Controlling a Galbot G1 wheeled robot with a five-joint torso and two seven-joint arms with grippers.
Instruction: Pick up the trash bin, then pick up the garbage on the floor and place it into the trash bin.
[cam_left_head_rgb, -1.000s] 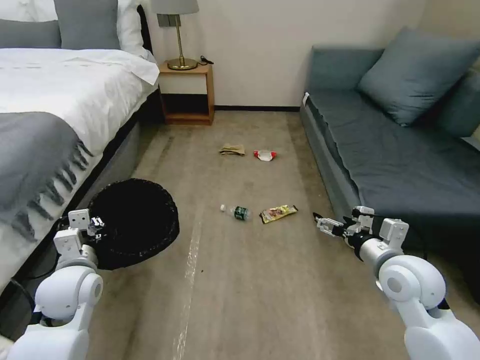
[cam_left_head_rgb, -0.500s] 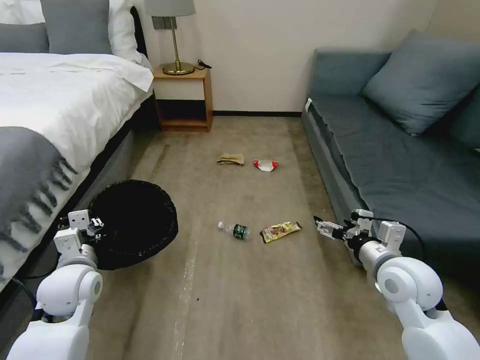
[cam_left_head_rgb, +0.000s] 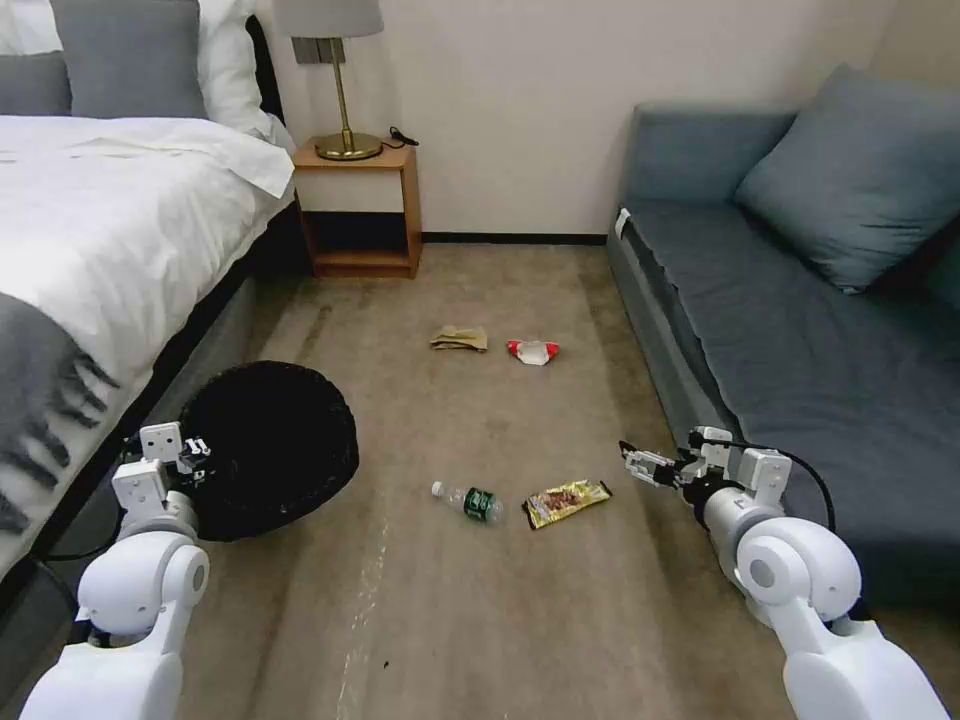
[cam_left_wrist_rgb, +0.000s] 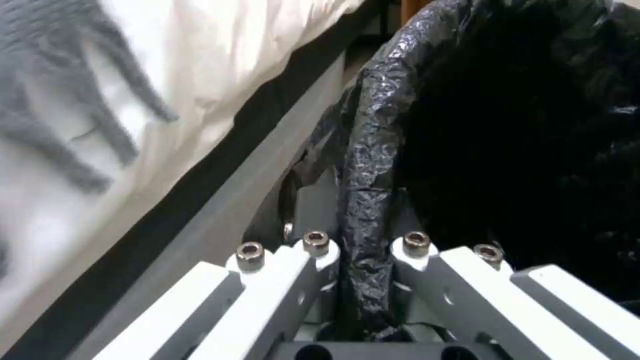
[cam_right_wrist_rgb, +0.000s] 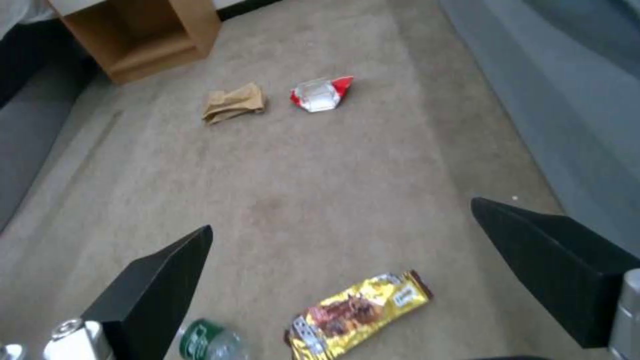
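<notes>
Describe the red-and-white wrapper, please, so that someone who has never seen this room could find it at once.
Start on the carpet between the bed and the sofa, and look toward the nightstand. Two pieces lie side by side at that far end, apart from the bottle and gold wrapper nearer the robot. The red-and-white wrapper is the sofa-side one; its neighbour is crumpled brown paper.

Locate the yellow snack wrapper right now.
Head view: the yellow snack wrapper lies on the carpet right of the bottle, just short of the open right gripper.
</notes>
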